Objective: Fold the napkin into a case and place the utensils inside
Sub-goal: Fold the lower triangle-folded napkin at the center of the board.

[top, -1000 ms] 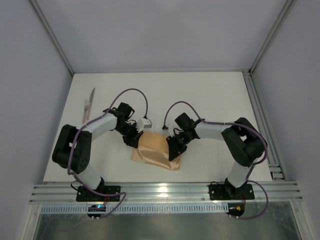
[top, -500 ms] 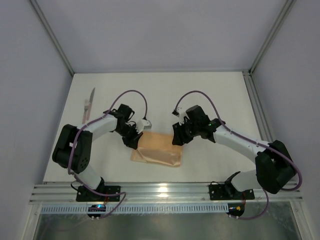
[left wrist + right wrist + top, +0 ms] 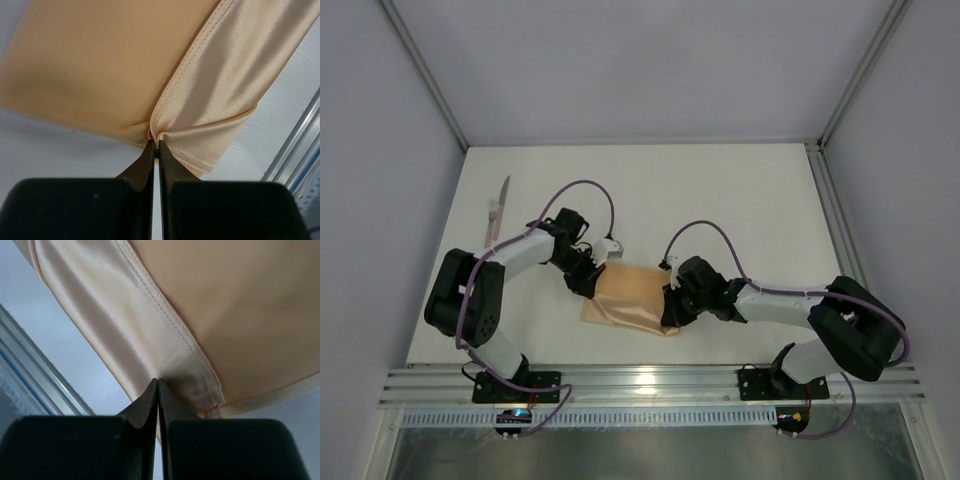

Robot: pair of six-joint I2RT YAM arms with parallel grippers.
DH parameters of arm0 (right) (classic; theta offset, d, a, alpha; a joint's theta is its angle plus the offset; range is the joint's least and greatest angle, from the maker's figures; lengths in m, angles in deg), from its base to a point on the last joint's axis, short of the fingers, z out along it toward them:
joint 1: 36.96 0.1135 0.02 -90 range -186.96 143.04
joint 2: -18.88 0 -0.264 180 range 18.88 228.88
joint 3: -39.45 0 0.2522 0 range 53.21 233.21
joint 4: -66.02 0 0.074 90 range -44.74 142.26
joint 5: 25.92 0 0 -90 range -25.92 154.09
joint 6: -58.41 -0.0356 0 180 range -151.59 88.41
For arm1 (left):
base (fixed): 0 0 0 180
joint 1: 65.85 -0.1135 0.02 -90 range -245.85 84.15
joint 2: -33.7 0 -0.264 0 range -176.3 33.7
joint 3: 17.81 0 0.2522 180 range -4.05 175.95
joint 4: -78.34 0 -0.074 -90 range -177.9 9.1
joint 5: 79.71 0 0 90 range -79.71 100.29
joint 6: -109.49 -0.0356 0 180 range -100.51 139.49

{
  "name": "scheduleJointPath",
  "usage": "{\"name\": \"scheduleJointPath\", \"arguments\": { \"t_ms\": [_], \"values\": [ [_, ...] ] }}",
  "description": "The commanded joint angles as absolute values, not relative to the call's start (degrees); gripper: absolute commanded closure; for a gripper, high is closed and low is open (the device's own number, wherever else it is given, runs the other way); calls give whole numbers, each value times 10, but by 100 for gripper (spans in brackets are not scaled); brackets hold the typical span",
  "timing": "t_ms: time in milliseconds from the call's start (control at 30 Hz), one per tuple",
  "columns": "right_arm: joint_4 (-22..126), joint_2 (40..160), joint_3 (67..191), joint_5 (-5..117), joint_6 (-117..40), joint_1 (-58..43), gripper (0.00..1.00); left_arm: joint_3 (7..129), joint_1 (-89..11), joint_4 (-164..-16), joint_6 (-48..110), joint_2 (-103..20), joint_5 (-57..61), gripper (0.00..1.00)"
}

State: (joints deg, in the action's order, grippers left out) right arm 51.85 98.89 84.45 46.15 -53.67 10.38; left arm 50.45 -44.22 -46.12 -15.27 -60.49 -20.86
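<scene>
Tabletop knife (image 3: pixel 497 209) solely in overhead view

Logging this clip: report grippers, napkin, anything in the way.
Left gripper shut on napkin edge. Right gripper shut on the opposite edge. Napkin folded, lying flat. Knife far left, outside; nothing obstructing.
</scene>
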Motion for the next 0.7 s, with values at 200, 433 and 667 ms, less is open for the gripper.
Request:
{"name": "scheduleJointPath", "arguments": {
  "t_ms": [200, 433, 667],
  "values": [
    [527, 1016, 834, 539, -595, 102, 97, 490, -444, -455, -151, -578, -194, 90],
    [473, 1003, 878, 547, -559, 117, 97, 497, -444, -437, -164, -562, -178, 68],
    [455, 983, 881, 549, -551, 118, 97, 581, -449, -376, -111, -517, -255, 47]
  ]
}}
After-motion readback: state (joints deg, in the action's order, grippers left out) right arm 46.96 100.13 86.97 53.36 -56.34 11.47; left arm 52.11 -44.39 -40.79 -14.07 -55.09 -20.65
